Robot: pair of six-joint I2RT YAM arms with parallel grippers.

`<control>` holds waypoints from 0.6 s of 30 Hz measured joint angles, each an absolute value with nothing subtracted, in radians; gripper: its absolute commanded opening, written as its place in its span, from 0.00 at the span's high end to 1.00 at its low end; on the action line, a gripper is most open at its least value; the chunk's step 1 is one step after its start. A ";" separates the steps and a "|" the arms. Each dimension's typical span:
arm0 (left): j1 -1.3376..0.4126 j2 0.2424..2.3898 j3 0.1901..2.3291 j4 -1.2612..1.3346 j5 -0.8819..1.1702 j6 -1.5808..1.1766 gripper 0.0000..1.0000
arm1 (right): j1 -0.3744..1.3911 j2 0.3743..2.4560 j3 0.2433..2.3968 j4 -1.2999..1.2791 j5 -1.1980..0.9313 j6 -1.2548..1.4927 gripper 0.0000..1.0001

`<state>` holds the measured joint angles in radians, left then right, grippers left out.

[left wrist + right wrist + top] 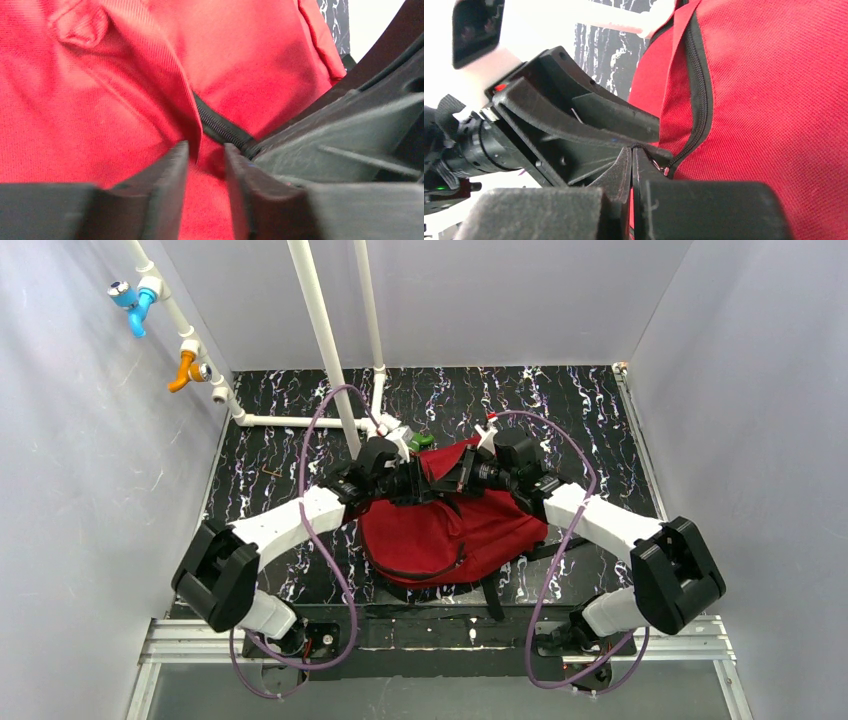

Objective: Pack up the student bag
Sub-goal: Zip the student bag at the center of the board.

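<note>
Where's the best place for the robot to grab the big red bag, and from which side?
Probably the raised fabric fold beside the zipper, near the top of the student bag. It stands up as a thin ridge that narrow jaws can fit around, while the rest is broad, smooth cloth. Come from the left, where the left gripper faces the fold edge-on.

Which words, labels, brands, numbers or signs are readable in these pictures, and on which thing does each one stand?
None: no readable text appears in any view.
The red bag shows no visible label or logo.
The black table has only white streaks, not letters.
</note>
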<state>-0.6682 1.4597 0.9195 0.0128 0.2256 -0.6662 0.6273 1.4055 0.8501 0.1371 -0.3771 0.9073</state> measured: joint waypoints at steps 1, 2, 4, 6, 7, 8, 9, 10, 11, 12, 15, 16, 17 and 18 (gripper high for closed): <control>-0.670 1.448 0.911 0.023 0.222 -0.679 0.56 | 0.627 1.404 0.850 0.144 -0.375 0.913 0.99; -0.672 1.418 0.886 0.030 0.205 -0.690 0.55 | 0.627 1.399 0.850 0.149 -0.379 0.920 0.99; -0.672 1.357 0.833 0.041 0.208 -0.717 0.53 | 0.624 1.383 0.847 0.155 -0.373 0.929 0.99; -0.684 1.316 0.800 0.054 0.209 -0.732 0.50 | 0.624 1.367 0.834 0.165 -0.371 0.938 0.99; -0.691 1.292 0.783 0.060 0.210 -0.739 0.49 | 0.624 1.358 0.822 0.170 -0.368 0.940 0.99; -0.694 1.275 0.770 0.064 0.215 -0.746 0.48 | 0.624 1.351 0.815 0.172 -0.366 0.942 0.99; -0.698 1.251 0.753 0.064 0.220 -0.753 0.47 | 0.623 1.346 0.808 0.179 -0.364 0.944 0.99; -0.700 1.229 0.738 0.065 0.226 -0.760 0.48 | 0.623 1.343 0.805 0.184 -0.362 0.945 0.99; -0.703 1.206 0.723 0.066 0.229 -0.765 0.49 | 0.622 1.342 0.804 0.190 -0.362 0.947 0.99; -0.704 1.192 0.713 0.067 0.232 -0.770 0.51 | 0.622 1.342 0.804 0.194 -0.361 0.948 0.99; -0.704 1.189 0.698 0.074 0.238 -0.791 0.51 | 0.622 1.346 0.804 0.212 -0.361 0.950 0.99; -0.704 1.195 0.693 0.075 0.239 -0.796 0.50 | 0.622 1.350 0.805 0.213 -0.362 0.949 0.99; -0.704 1.200 0.688 0.076 0.239 -0.803 0.49 | 0.622 1.357 0.809 0.213 -0.363 0.947 0.99; -0.704 1.201 0.681 0.077 0.238 -0.806 0.48 | 0.622 1.366 0.813 0.212 -0.366 0.944 0.99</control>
